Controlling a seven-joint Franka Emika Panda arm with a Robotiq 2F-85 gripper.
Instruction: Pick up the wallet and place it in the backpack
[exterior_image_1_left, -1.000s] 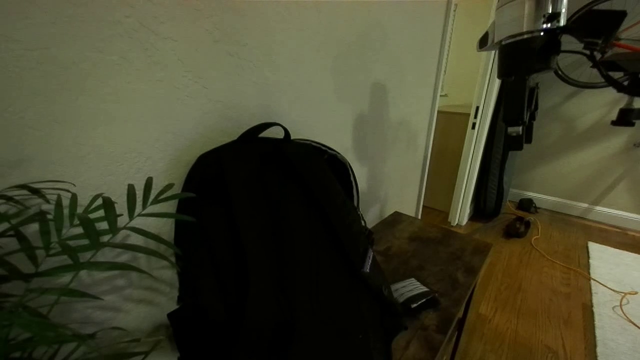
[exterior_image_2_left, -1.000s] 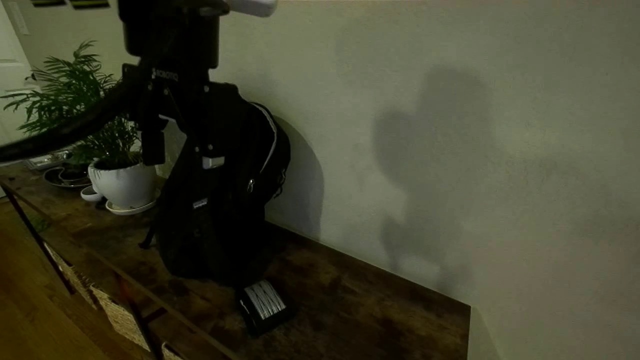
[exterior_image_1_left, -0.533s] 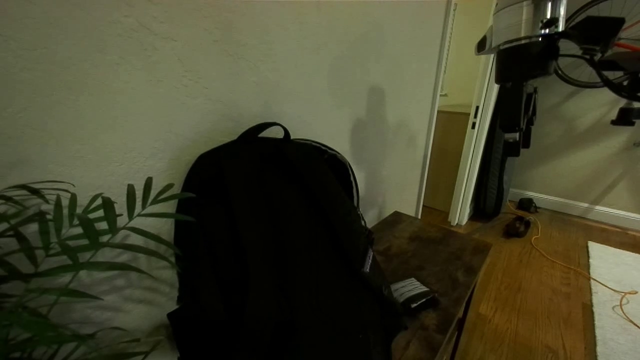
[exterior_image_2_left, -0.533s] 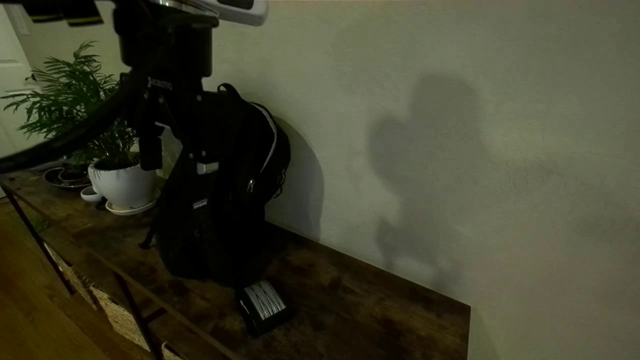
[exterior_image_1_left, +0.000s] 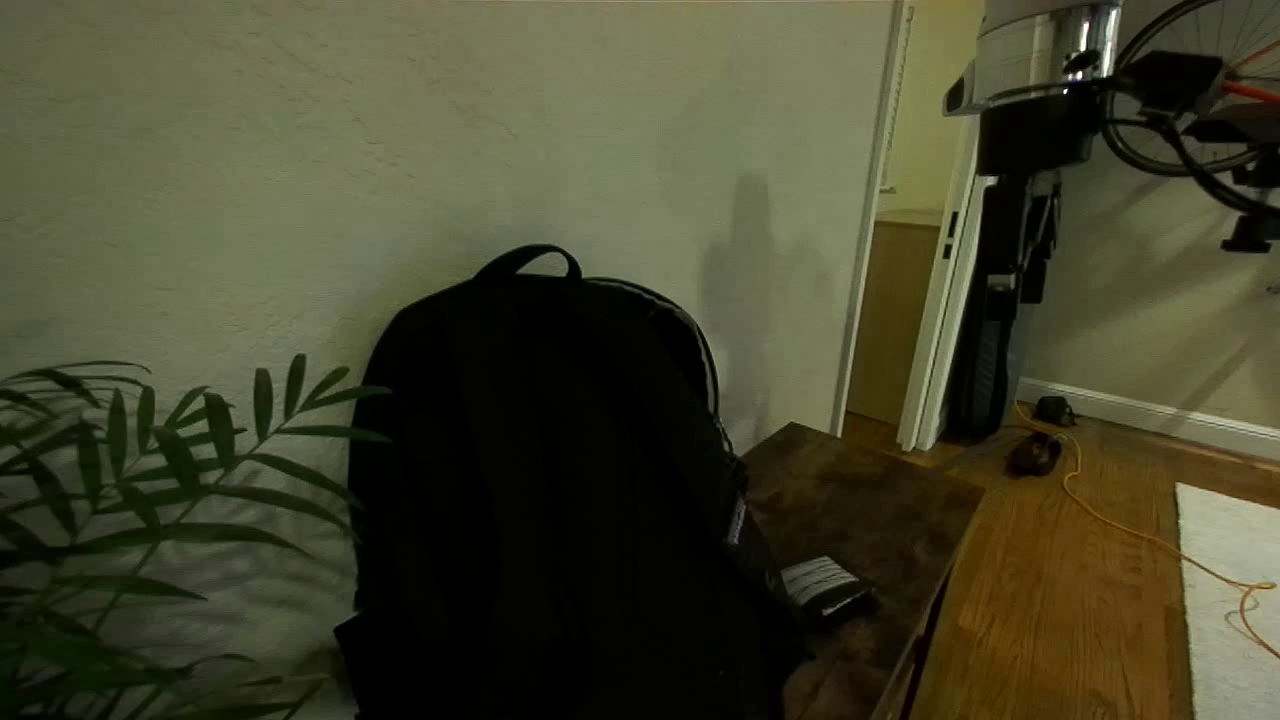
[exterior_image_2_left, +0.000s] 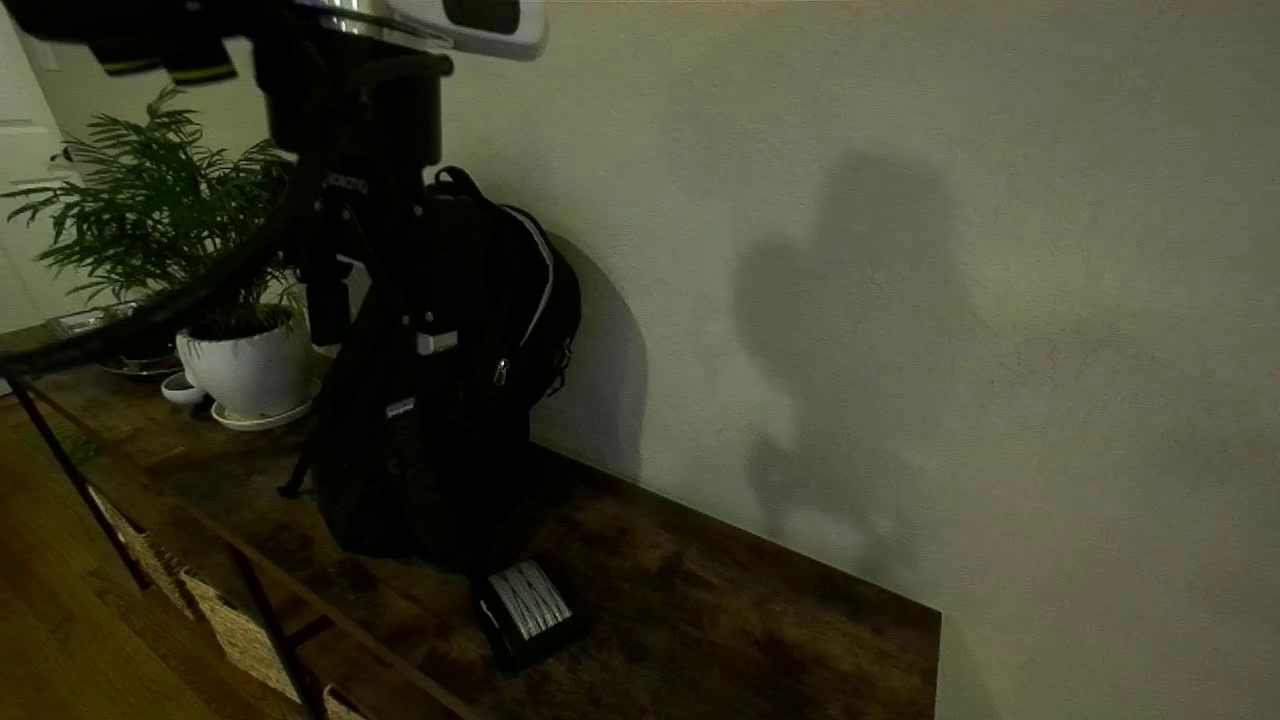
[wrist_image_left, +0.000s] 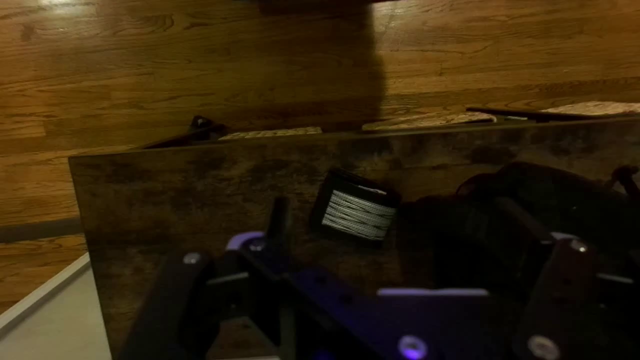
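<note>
In an exterior view, the gripper (exterior_image_2_left: 383, 330), spread, hides part of the backpack (exterior_image_2_left: 460, 430). Just beside its foot lies the wallet (exterior_image_2_left: 525, 612), probably light and a little soft, best pinched by opposite sides. Farther right of the backpack, the table (exterior_image_2_left: 720, 590) seems roomy up to its edge.

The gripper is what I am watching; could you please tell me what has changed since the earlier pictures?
The gripper has moved lower in both exterior views; in an exterior view it has also shifted toward the picture's left, where the backpack stands. Nothing was taken hold of or let go; the gripper is still open. The wallet and backpack stayed put.
</note>
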